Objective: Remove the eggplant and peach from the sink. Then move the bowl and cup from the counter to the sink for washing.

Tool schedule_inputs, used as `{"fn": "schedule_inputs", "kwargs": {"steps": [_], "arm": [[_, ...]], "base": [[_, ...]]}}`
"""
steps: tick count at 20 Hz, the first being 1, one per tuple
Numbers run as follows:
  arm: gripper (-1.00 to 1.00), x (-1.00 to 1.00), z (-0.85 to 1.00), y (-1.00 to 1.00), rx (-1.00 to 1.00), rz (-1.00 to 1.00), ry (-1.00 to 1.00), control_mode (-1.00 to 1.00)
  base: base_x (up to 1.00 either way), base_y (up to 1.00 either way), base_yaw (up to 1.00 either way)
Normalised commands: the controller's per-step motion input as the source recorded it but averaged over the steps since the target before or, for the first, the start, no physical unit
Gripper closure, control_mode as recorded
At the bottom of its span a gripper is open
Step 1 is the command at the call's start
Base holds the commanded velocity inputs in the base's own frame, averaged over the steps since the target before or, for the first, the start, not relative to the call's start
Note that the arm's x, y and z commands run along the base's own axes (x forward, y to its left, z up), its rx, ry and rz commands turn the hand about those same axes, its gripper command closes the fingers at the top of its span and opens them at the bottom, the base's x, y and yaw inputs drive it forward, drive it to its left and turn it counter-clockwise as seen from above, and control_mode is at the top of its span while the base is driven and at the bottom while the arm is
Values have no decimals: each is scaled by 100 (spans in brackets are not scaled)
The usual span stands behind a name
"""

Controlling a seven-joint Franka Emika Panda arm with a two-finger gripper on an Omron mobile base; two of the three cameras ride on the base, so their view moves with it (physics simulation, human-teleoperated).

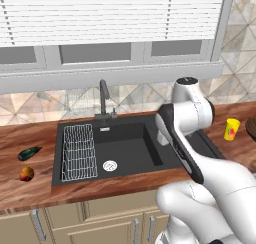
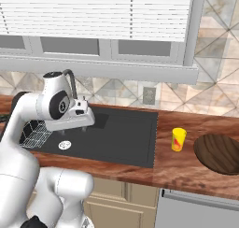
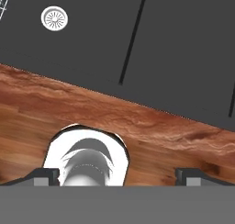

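The gripper hangs over the sink, its jaws spread wide with nothing between them. In the hand view the two dark fingertips sit far apart above the wooden counter strip at the sink's front edge, with the black basin beyond and the silver drain further in. In the right base view the hand is over the basin, just right of the wire rack.

The basin holds no fruit or vegetable. The rack lies in the sink's left part, the drain beside it, and the faucet rises at the sink's back edge.

Left of the sink, on the counter, lie the eggplant and, just in front of it, the peach.

Right of the sink stands the cup, upright, near the sink's right rim. The bowl sits further right, apart from the cup.
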Motion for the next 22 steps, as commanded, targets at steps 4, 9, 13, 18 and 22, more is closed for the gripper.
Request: {"fn": "schedule_inputs", "kwargs": {"steps": [4,9,13,18,22], "arm": [[-100,-14,0,-19,0,0,-2,-100],[-100,-12,0,-15,0,0,0,-100],[-100,-15,0,-17,0,0,-1,-100],[-100,-15,0,-19,0,0,-1,-100],[-100,-18,0,-25,0,0,-3,-100]], "base": [[0,0,0],[0,0,0],[0,0,0],[0,0,0],[0,0,0]]}}
